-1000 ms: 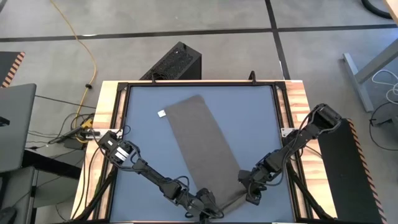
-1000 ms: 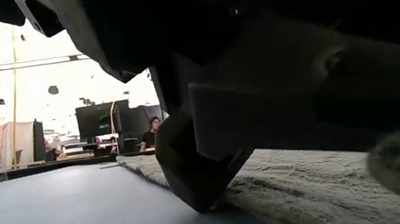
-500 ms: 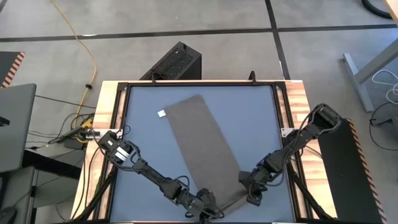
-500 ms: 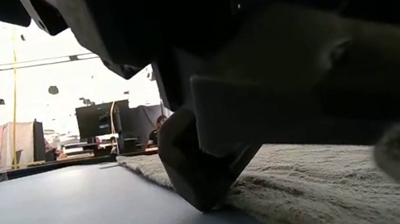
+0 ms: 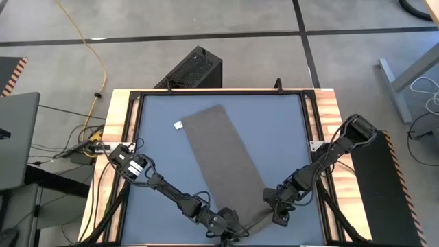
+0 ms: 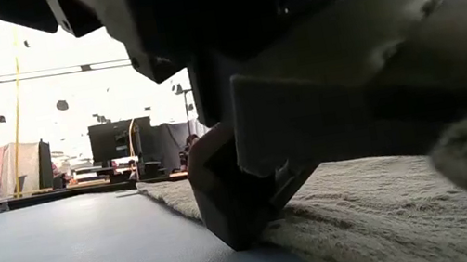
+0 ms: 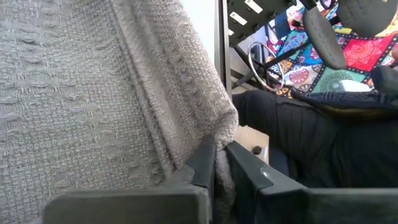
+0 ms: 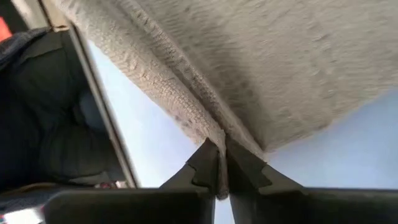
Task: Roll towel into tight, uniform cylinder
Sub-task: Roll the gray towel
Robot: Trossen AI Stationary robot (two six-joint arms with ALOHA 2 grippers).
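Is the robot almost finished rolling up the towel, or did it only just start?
Only just starting. Done: both tools have reached the near end of the towel. The left tool and the right tool each pinch a corner of its edge between their fingers. In hand: lifting that edge off the blue table. Left: nearly everything. The towel lies flat and stretched out, white tag at the far corner, with no roll formed yet.

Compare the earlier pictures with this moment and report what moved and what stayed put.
Little has changed. In the low view the near gripper has stayed at about the same height, with the near edge of the towel. The left gripper and right gripper remain pinched on the towel's two near corners at the table's near edge. The rest of the towel lies flat as before, its white tag unmoved.
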